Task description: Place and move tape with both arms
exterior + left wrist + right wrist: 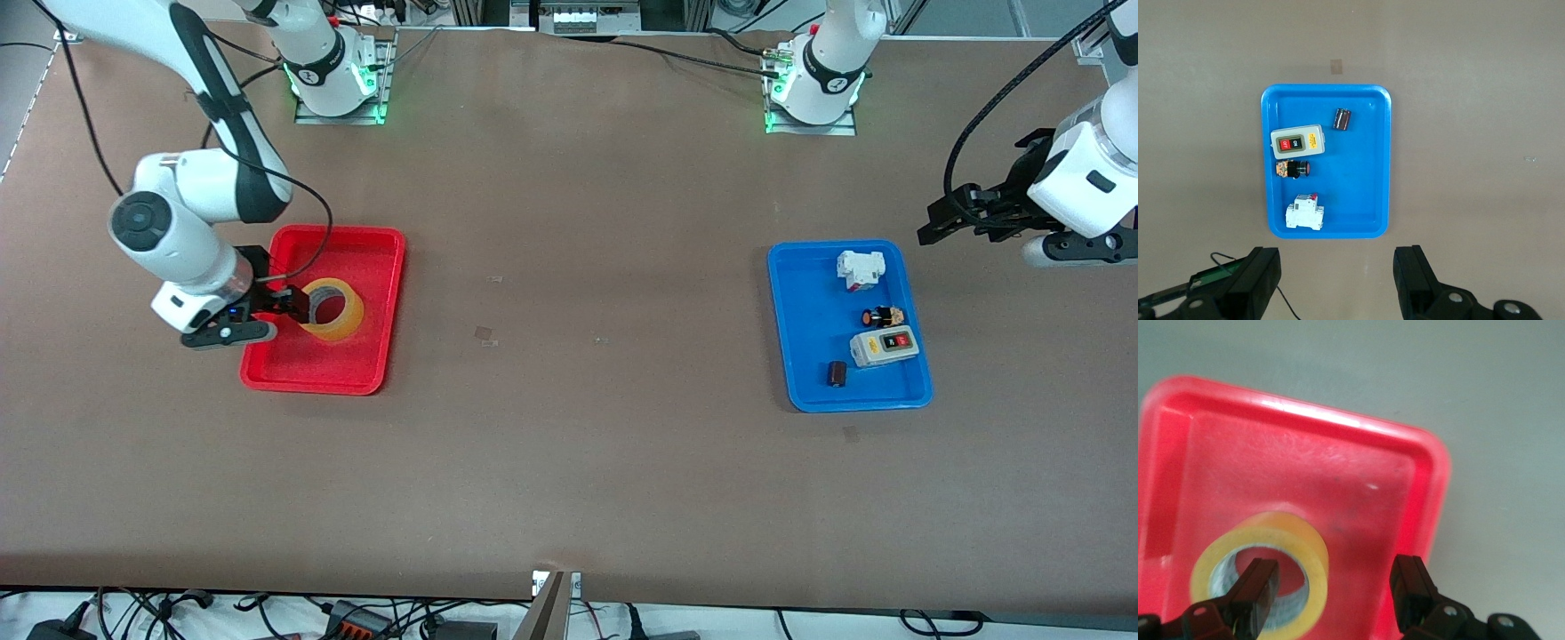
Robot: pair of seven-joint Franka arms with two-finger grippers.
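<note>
While seen from the front, tape [330, 308] lying flat in red tray [351, 245] at the right arm's end, right gripper [283, 304] at its rim, jaws spread, not gripping: place step looks done. Left wrist view: left gripper [1337, 280] open, waiting over bare table beside blue tray [1383, 140]. Right wrist view: one finger [1257, 587] over the tape's core, one outside; next, probably lift clear and pull back.

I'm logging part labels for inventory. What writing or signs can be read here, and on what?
Grey switch box in the blue tray: OFF on its red button, ON on its black button, and a yellow sticker too small to read.
White breaker: no legible text.
Tape: none visible.
</note>
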